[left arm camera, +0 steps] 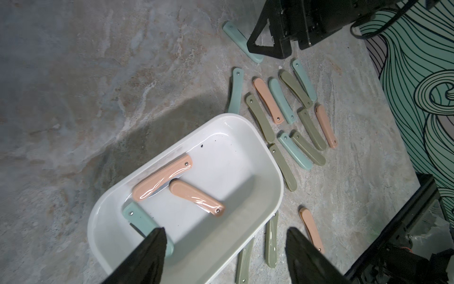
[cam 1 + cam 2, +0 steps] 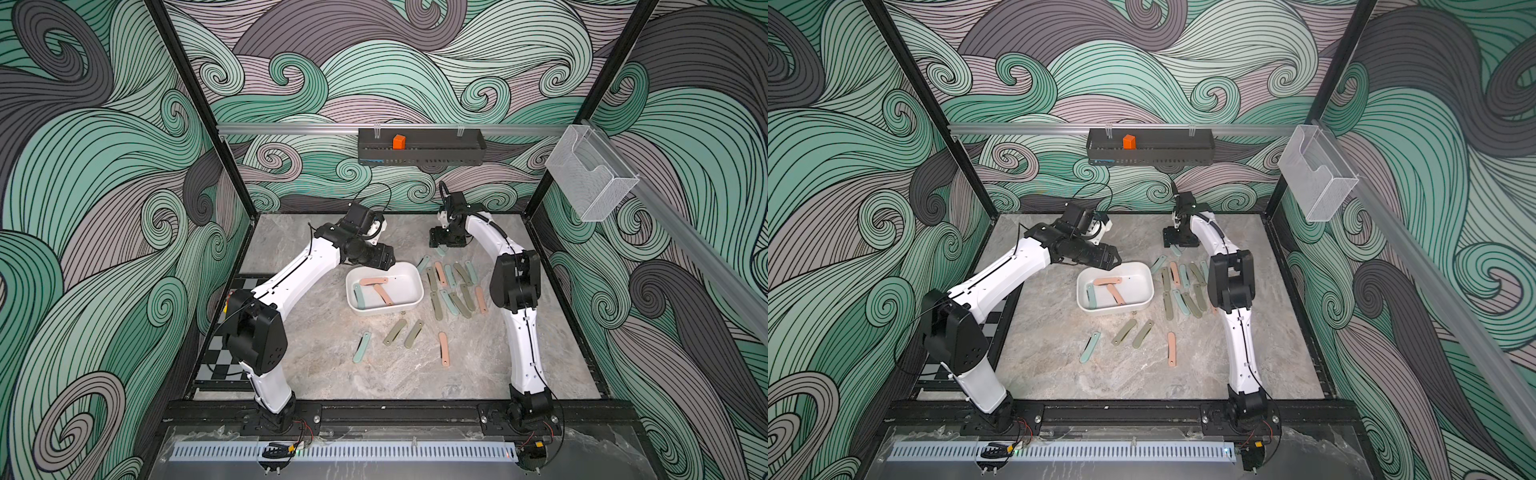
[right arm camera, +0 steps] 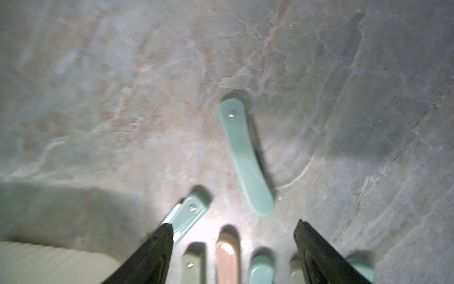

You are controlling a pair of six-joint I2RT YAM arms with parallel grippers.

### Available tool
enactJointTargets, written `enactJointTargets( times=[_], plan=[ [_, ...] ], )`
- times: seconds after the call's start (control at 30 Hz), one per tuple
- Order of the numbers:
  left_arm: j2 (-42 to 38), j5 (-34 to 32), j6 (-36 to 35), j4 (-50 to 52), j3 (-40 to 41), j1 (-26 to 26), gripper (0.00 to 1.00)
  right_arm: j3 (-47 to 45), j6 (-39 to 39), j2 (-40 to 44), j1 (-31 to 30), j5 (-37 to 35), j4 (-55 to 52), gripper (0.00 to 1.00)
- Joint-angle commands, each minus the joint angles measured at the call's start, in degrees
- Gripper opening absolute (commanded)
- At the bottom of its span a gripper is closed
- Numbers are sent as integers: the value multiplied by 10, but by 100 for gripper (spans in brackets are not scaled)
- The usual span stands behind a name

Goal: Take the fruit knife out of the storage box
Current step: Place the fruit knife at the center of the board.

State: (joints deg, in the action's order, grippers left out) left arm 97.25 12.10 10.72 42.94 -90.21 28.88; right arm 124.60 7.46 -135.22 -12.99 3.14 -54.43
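the left gripper [image 1: 224, 231] hangs above the storage box [image 1: 275, 182] with its jaws spread wide and nothing between them. nearest to it is the mint knife [image 1: 143, 221], flat on the box floor by one short wall, its far end hidden behind one fingertip [image 1: 157, 242]. next comes the middle pink knife [image 1: 196, 199], also flat, its long axis running nearly along the line from one fingertip to the other. closing across its narrow width would, i judge, want a wrist turn first. its blunt end meets the side of the wall-side pink knife [image 1: 162, 180], which lies slanted against the box's long far wall. so three knives are left inside, all in the half of the box under this gripper. in a top view the left gripper [image 2: 388, 259] sits over the box's far rim [image 2: 399, 266] and is plainly the nearer arm. past the box, a cluster of loose knives [image 2: 451, 286] lies on the table [image 2: 294, 223]. farthest off, well apart from the box, the right gripper [image 3: 233, 223] is low over the table. its jaws are open and empty, and a mint table knife [image 3: 245, 157] lies flat just beyond its tips.
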Motion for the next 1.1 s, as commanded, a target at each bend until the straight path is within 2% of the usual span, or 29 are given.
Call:
enactJointTargets(
  times=[0.0, 0.2, 0.47, 0.83, 0.93, 0.97, 1.07],
  plan=[
    [-51, -37, -15, 21, 17, -8, 79, -61, 3, 65, -27, 52, 25, 85],
    [-126, -81, -35, 41, 75, -25, 81, -172, 12, 137, -88, 89, 66, 91],
    [-222, -70, -45, 52, 151, -63, 82, -255, 9, 191, -185, 61, 107, 90],
    [-301, -76, -47, 74, 217, -68, 82, -253, -17, 136, -263, 1, 121, 74],
    [-317, -76, -42, 79, 228, -68, 82, -245, -22, 114, -277, -9, 122, 55],
    [-321, -75, -40, 79, 230, -69, 82, -242, -23, 108, -280, -10, 122, 52],
    [-336, -63, -31, 82, 234, -69, 82, -233, -24, 88, -286, -15, 122, 51]
  ],
)
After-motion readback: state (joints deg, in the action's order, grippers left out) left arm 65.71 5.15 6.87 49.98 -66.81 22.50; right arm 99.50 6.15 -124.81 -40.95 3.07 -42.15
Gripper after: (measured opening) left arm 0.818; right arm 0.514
